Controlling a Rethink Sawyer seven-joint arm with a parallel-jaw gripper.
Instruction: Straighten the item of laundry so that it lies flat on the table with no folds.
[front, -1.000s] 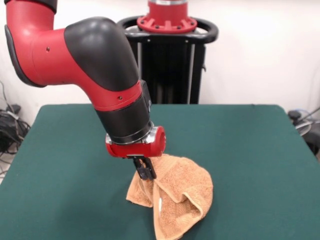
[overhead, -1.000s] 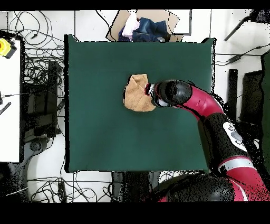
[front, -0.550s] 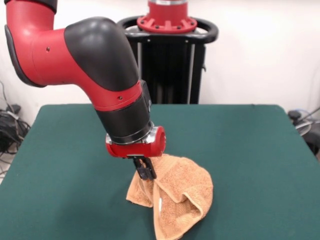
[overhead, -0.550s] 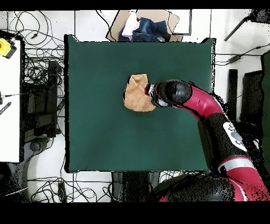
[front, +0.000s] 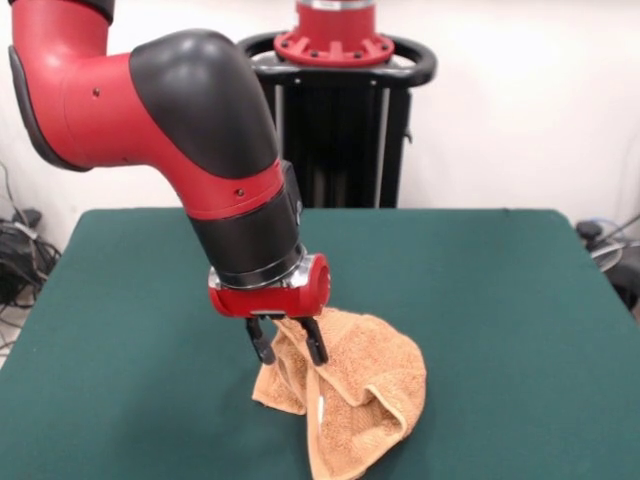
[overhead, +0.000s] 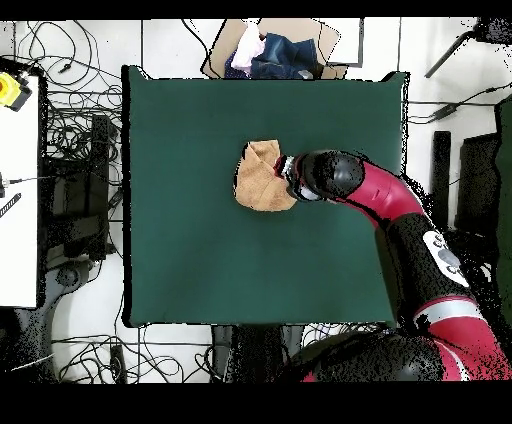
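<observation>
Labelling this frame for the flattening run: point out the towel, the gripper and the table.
towel (front: 365, 390): front view, on the rumpled terry surface right of the fold.
gripper (front: 287, 346): front view, midway between the tips of its open jaws, over the towel's raised edge.
table (front: 500, 300): front view, bare green top.

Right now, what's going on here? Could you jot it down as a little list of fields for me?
Towel: orange-tan towel, bunched and folded over itself, not flat
Towel place: near the middle of the green table, seen from overhead
Gripper: gripper open, fingers spread astride a raised fold at the towel's edge
Grip: not clamped on the cloth
Arm: red and black arm comes down over the towel
Beyond the table: box of clothes off one edge; cables on the floor
Task state: folds not yet smoothed out
</observation>
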